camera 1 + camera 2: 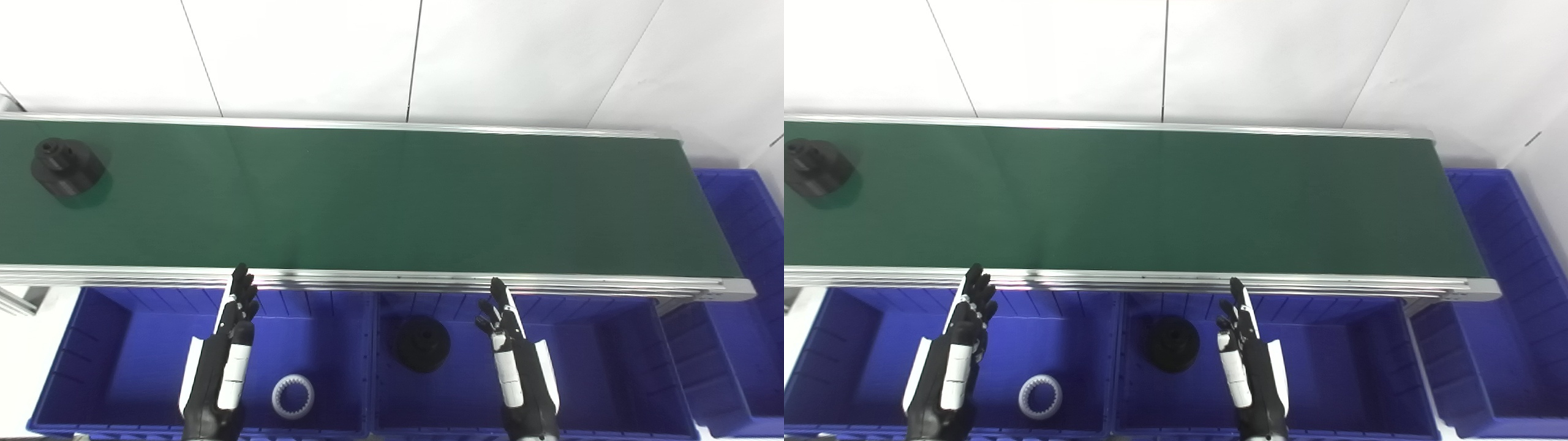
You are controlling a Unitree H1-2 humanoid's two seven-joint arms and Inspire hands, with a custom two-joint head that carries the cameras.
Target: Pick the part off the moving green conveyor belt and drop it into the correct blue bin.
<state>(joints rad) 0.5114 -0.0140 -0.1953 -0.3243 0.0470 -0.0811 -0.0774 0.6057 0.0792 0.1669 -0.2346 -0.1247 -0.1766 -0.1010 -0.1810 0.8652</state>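
Observation:
A black round part (64, 166) with a raised hub rides the green conveyor belt (380, 196) at its far left end. My left hand (223, 361) hovers open over the left blue bin (98, 361), fingers stretched toward the belt's near rail. My right hand (514, 367) is open too, held over the middle blue bin (612, 367). Both hands hold nothing and are well away from the part on the belt.
A white toothed ring (293, 396) lies in the left bin. A black disc part (422, 343) lies in the middle bin. Another blue bin (744, 245) stands past the belt's right end. A white wall rises behind the belt.

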